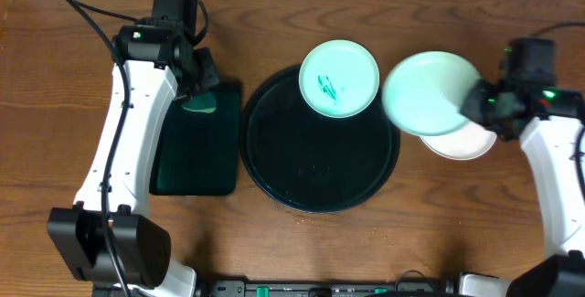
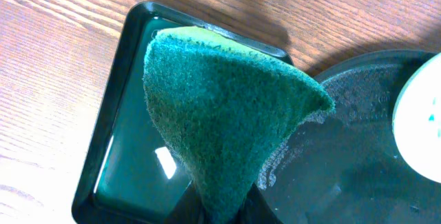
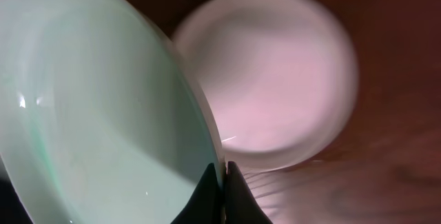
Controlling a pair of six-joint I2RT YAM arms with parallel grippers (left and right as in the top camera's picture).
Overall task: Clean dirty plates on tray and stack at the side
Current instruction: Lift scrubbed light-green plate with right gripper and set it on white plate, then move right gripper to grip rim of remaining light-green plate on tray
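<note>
Sponge [image 2: 227,114] in gripper [image 1: 197,91] above rectangular tray [image 2: 127,148]

The round tray [image 1: 311,164] is sitting in the middle of the tabletop [image 1: 439,233], and the rectangular tray [image 1: 196,155] is lying just beside its left rim. The first plate [image 1: 339,78] is resting on the round tray, out by its far rim and a touch right of centre. Toward the right edge, the second plate [image 1: 471,142] is lying on the tabletop, just off the round tray's right rim. The third plate [image 1: 428,93] is hanging tilted in the right gripper [image 1: 480,103], overlapping the second plate's far-left side. The left gripper [image 1: 196,96] is holding a sponge [image 1: 199,105] over the rectangular tray's far end.
</note>
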